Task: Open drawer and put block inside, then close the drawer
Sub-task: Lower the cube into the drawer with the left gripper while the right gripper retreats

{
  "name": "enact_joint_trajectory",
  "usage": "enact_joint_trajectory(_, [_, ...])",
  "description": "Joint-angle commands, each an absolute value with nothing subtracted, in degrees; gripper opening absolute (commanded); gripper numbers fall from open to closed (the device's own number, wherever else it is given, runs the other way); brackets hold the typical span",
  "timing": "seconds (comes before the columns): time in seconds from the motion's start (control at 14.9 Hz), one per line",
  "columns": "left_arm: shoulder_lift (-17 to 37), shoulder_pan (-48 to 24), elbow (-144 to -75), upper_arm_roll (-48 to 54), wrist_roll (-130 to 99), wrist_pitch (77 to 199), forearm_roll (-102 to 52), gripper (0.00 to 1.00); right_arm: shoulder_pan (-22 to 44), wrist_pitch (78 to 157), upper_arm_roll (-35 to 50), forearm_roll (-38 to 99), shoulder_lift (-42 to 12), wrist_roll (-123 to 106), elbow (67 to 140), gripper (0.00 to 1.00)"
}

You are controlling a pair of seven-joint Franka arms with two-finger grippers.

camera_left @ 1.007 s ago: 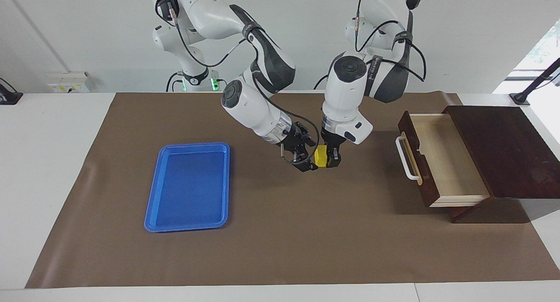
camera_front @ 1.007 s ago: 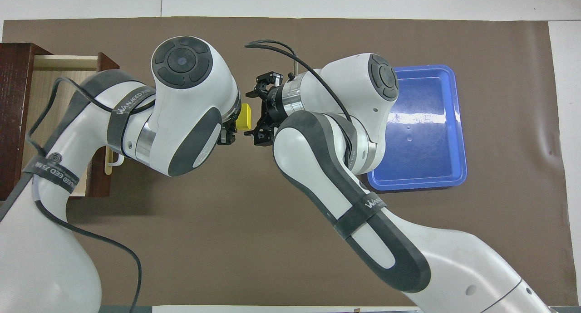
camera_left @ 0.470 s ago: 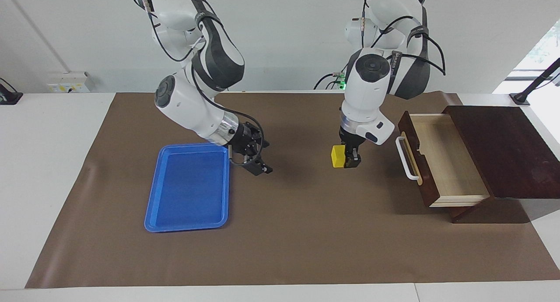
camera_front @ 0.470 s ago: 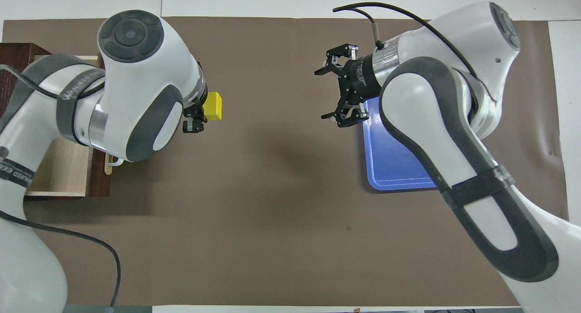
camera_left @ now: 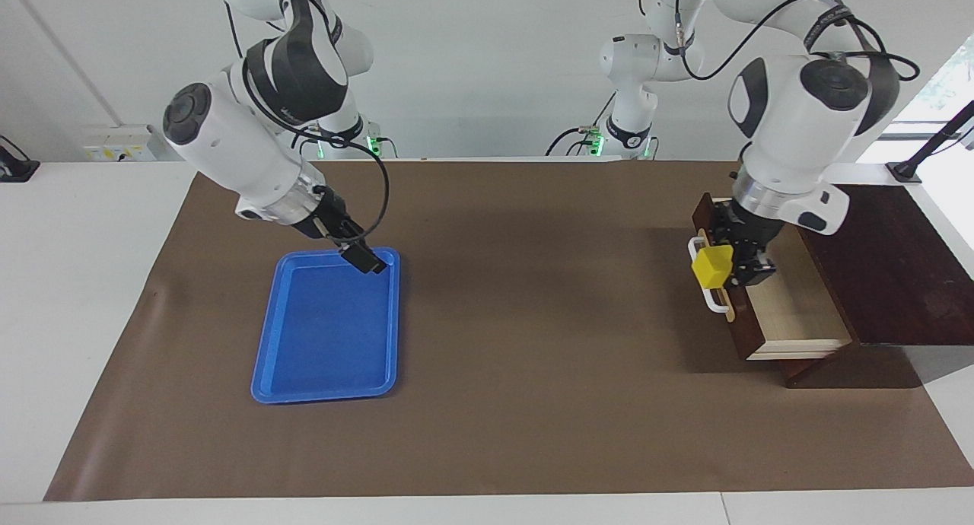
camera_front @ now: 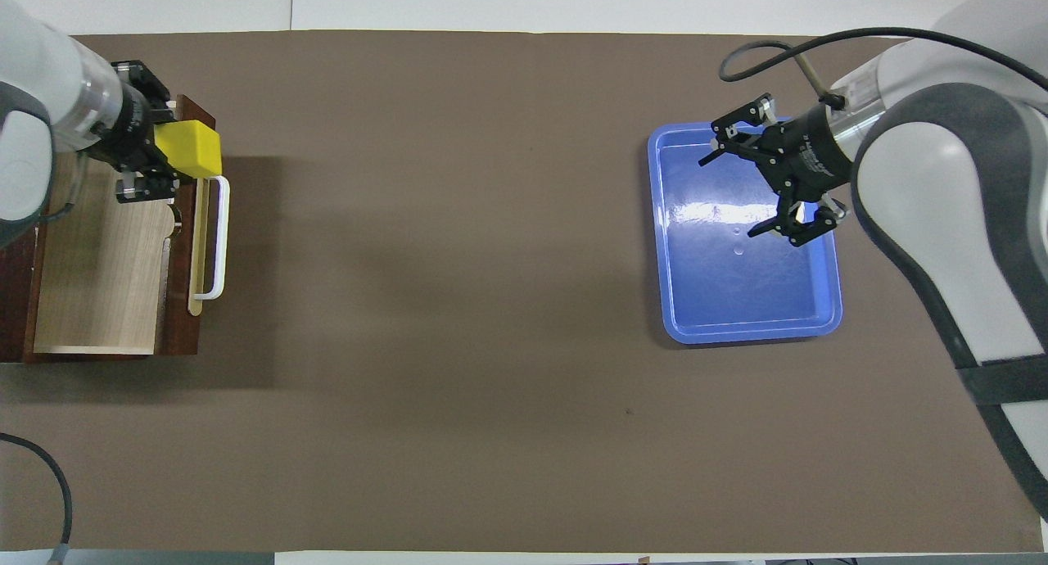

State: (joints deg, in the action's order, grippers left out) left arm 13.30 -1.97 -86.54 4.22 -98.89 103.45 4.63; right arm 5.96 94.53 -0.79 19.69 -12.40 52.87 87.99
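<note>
A flat blue tray (camera_left: 327,327) is laid on a brown mat (camera_left: 533,403); the mat is spread over a white table (camera_left: 84,281).

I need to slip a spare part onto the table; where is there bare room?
The brown mat lies bare between the blue tray and the open drawer. It is crowded at the drawer's front, where the left end effector holds the block.

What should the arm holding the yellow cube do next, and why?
Probably carry it a little further over the open drawer and lower it. The left hand grips the block above the drawer's front and handle, not yet above the pale interior.
</note>
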Motion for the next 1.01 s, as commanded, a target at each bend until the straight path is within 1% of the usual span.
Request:
enact_joint_trajectory(0.0, [12.1, 1.9, -89.5, 4.9, -92.7, 104.7, 4.3, 0.00, 2.0, 90.5, -0.1, 13.5, -7.8, 39.1, 90.4, 1.00])
enact_joint_trajectory(0.2, [10.6, 4.6, -95.3, 4.9, -87.9, 109.1, 4.3, 0.00, -0.9, 87.3, -0.1, 6.2, -5.0, 24.9, 90.6, 1.00])
enact_joint_trajectory(0.34, [9.4, 7.1, -100.1, 4.8, -84.5, 113.0, 4.3, 0.00, -1.3, 85.4, 0.0, 2.0, -3.1, 16.0, 91.0, 1.00])
enact_joint_trajectory(0.47, [8.9, 8.0, -104.0, 4.8, -84.4, 117.0, 4.3, 0.00, -1.8, 85.7, -0.1, 1.2, -2.0, 7.6, 90.9, 1.00])
enact_joint_trajectory(0.81, [7.1, 8.1, -109.2, 4.8, -79.8, 119.3, 4.4, 0.00, -1.1, 86.5, 0.1, 1.2, -1.9, 2.0, 91.0, 1.00])
enact_joint_trajectory(0.94, [6.2, 9.9, -112.0, 4.8, -79.0, 122.5, 4.4, 0.00, -1.0, 88.2, 0.3, 1.2, -1.8, 0.5, 91.5, 1.00])
